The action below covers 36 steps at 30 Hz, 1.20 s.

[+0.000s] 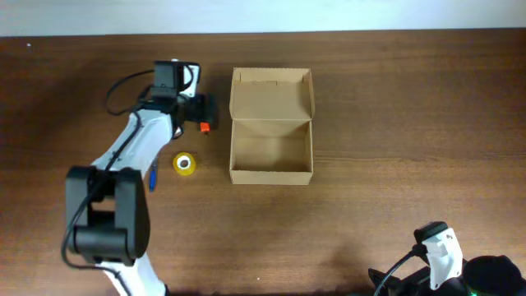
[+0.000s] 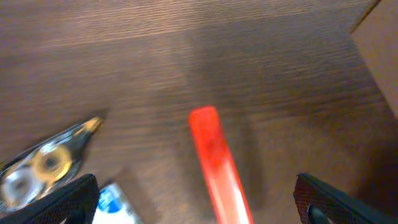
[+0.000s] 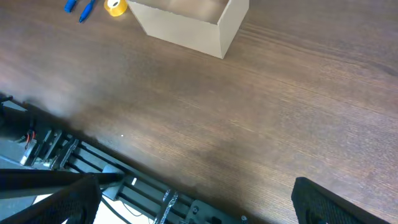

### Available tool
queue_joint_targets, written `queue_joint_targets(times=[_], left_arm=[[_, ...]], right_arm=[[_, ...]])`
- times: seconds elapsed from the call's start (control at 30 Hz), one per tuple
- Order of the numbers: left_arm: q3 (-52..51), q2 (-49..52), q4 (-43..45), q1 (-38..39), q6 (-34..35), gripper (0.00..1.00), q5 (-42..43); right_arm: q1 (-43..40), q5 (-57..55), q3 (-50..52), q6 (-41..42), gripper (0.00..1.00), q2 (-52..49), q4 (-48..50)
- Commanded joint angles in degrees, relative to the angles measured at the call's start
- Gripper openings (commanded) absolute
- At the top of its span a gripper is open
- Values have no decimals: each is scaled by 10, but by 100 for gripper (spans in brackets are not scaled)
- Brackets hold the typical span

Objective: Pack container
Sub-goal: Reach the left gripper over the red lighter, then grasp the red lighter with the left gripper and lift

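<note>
The container (image 1: 271, 170) is a tan cardboard box standing open at mid-table, its flap lid (image 1: 271, 89) folded back; nothing shows inside it. Its corner shows in the left wrist view (image 2: 380, 43), and it also shows in the right wrist view (image 3: 186, 25). My left gripper (image 1: 202, 113) is open just left of the box, its jaws (image 2: 196, 185) spread wide on either side of a red-orange pen (image 2: 214, 158) (image 1: 205, 127) that lies on the table. My right gripper (image 3: 196, 186) is open and empty over the table's front edge.
A yellow tape roll (image 1: 185, 163) (image 3: 115, 6) and a blue pen (image 1: 152, 177) (image 3: 78, 7) lie left of the box. A clear tape dispenser (image 2: 43, 163) and a white-and-blue item (image 2: 115, 202) lie by my left jaw. The right arm (image 1: 440, 247) is at the bottom right.
</note>
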<state>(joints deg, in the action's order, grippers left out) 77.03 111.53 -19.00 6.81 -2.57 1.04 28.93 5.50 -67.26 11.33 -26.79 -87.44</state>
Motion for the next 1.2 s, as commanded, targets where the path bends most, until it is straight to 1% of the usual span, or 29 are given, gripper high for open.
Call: queue_joint_targets(times=[0.0, 0.13, 0.23, 0.33, 0.4, 0.43, 0.47, 0.57, 0.63, 0.73, 0.83, 0.97, 1.17], left_arm=[[27, 36, 1, 11, 12, 99, -15], [30, 62, 4, 11, 46, 100, -17], [30, 71, 10, 11, 49, 97, -19], [30, 76, 15, 11, 70, 94, -20], [30, 83, 18, 11, 73, 89, -20], [30, 87, 21, 11, 73, 84, -19], [30, 92, 22, 11, 73, 83, -19], [30, 101, 23, 11, 93, 79, -19], [30, 103, 24, 11, 94, 75, -19], [30, 103, 23, 11, 94, 73, -24], [30, 104, 23, 11, 94, 66, -24], [30, 104, 23, 11, 94, 50, -24], [30, 104, 21, 11, 97, 36, -24]], right_arm=[[3, 3, 3, -4, 99, 2, 0], [3, 3, 3, -4, 99, 2, 0], [3, 3, 3, -4, 99, 2, 0], [3, 3, 3, -4, 99, 2, 0], [3, 3, 3, -4, 99, 2, 0], [3, 3, 3, -4, 99, 2, 0], [3, 3, 3, -4, 99, 2, 0], [3, 3, 3, -4, 99, 2, 0], [3, 3, 3, -4, 99, 2, 0], [3, 3, 3, -4, 99, 2, 0], [3, 3, 3, -4, 99, 2, 0], [3, 3, 3, -4, 99, 2, 0], [3, 3, 3, -4, 99, 2, 0]])
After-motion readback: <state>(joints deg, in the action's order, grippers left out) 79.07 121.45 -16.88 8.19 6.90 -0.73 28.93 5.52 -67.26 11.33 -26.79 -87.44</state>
